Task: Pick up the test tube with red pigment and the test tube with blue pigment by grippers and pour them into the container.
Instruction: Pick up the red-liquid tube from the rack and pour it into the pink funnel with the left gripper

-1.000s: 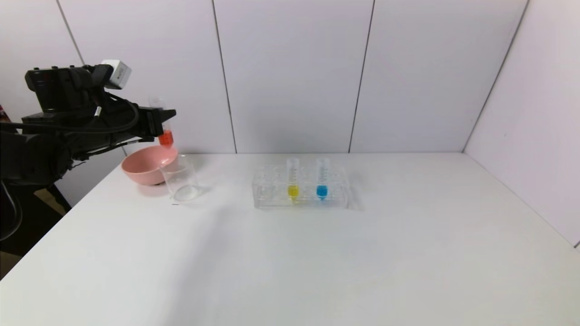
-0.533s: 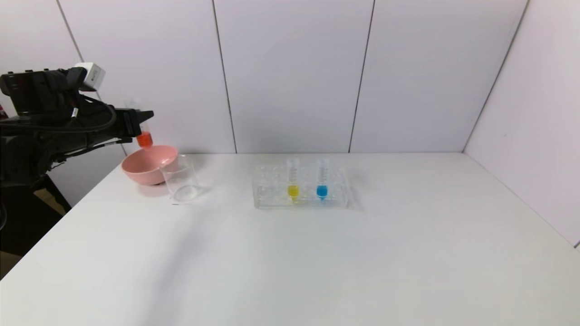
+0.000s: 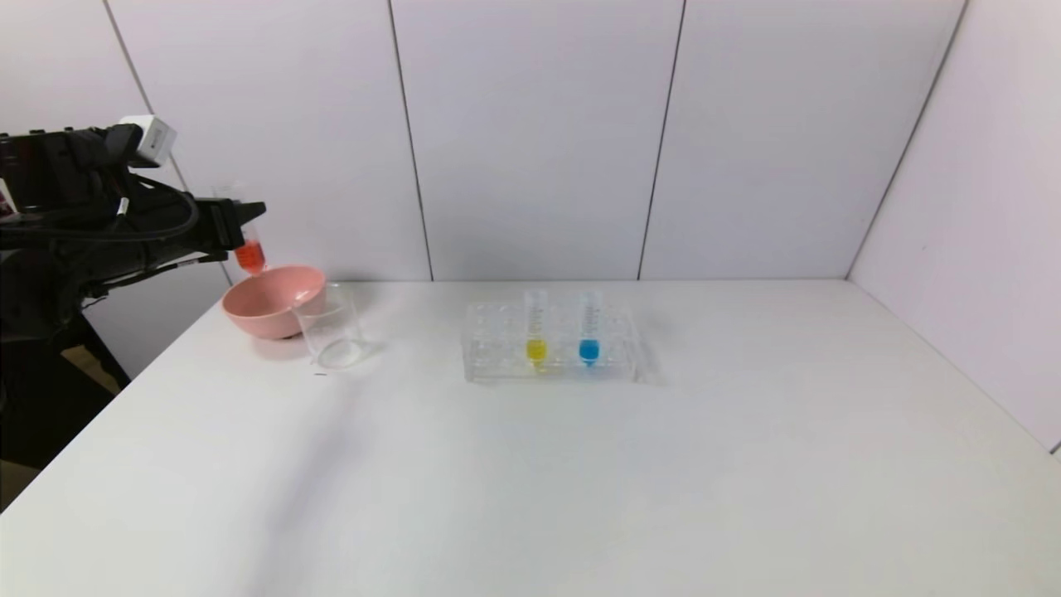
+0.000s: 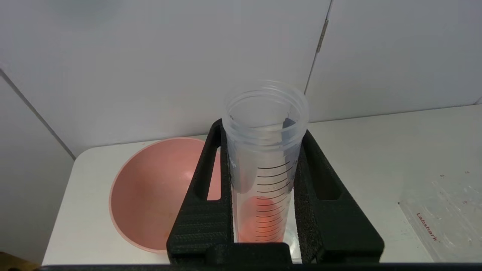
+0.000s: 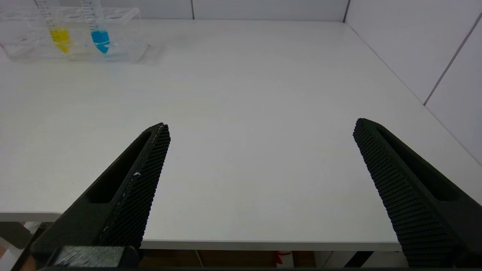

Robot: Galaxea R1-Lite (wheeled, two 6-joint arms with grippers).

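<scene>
We see the left end effector (image 3: pixel 240 225) raised at the far left of the head view, about ten o'clock from the middle of the surface (image 3: pixel 530 464). Its two black fingers (image 4: pixel 205 210) pinch the test tube with red pigment (image 3: pixel 248 240) between them, one on each side of the tube's wall. The tube is upright, its open mouth on top and the red-orange liquid settled in the conical tip. In the head view the tip hangs above the far left rim of the pink bowl (image 3: pixel 267 303), not touching it.

The container (image 3: pixel 330 325) stands on the surface just beside the bowl, at its four o'clock, and we see no colour inside it. Toward three o'clock from the container, well apart, sits the clear tube rack (image 3: pixel 550 342). In it the test tube with blue pigment (image 3: pixel 588 327) stands upright, with the yellow-liquid tube (image 3: pixel 535 327) near it at its nine o'clock.

The right end effector (image 5: pixel 260 180) appears only in the right wrist view, its fingers spread wide with nothing between them, low over the near edge of the surface, the rack far off at its eleven o'clock.
</scene>
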